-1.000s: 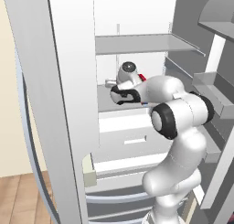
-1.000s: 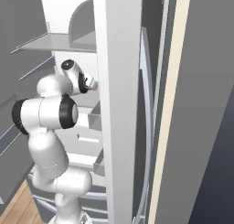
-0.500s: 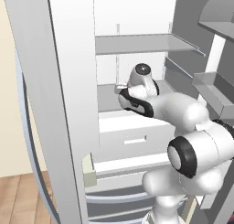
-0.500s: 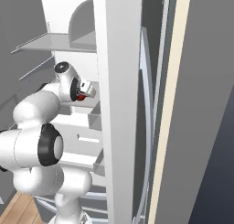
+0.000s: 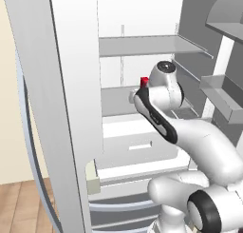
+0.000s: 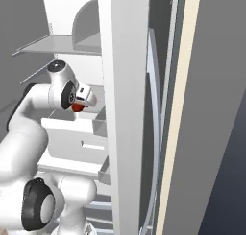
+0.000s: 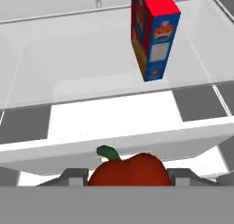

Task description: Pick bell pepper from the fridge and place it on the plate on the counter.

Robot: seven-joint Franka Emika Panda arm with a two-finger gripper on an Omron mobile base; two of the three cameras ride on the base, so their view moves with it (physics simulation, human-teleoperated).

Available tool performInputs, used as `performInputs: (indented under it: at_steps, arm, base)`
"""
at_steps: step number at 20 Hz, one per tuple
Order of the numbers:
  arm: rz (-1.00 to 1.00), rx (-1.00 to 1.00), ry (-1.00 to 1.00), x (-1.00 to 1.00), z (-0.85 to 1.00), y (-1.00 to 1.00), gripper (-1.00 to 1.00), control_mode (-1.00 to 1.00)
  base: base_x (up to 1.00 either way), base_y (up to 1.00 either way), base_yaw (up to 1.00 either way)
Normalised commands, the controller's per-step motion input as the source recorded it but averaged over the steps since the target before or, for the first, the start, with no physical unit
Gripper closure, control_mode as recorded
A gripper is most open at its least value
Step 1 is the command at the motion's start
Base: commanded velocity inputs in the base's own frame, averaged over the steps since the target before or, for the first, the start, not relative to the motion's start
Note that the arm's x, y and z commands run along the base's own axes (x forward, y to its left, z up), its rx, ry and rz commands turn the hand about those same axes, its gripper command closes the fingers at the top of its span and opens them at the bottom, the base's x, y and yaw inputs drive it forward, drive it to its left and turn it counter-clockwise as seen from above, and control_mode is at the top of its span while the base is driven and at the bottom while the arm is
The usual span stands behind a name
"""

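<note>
1. While the hand sits inside the open fridge, its two fingers stand wide apart with one red bell pepper clamped between them, one finger pressed to each side of it.
2. Seen from the hand view, the pepper is glossy and deep red, with a short curved green stem rising from its top left.
3. From the right base view, the hand shows as a white block with the pepper as a small red spot under it, lifted above the white drawer and clear of it.
4. From the left base view, a small patch of red shows just left of the arm's round wrist joint; it is the carton, not the pepper.
5. One carton stands upright on the glass shelf beyond the pepper, well apart from it.
6. That carton has a red top and side and a blue face bearing a yellow and red emblem and a pale label panel; the writing is too small to read.
7. One white drawer front runs across the hand view between the pepper and the shelf.
8. Two shelves show in the left base view: an upper one and a lower one behind the arm.
</note>
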Motion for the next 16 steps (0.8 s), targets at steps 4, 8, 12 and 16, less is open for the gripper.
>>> performInputs:
  at_steps: [4,8,12,16]
  arm:
    - [0.18,-0.08,0.12,-0.84,0.45,0.00,1.00,-1.00]
    - [0.21,-0.04,0.07,-0.93,0.25,-0.05,1.00,-1.00]
    - [0.18,-0.01,0.03,-1.00,0.20,-0.07,1.00,-1.00]
    - [0.09,-0.02,0.02,-0.95,0.15,0.00,1.00,-1.00]
  base:
    - [0.00,0.00,0.00]
    - [0.00,0.00,0.00]
    - [0.00,0.00,0.00]
    - [0.00,0.00,0.00]
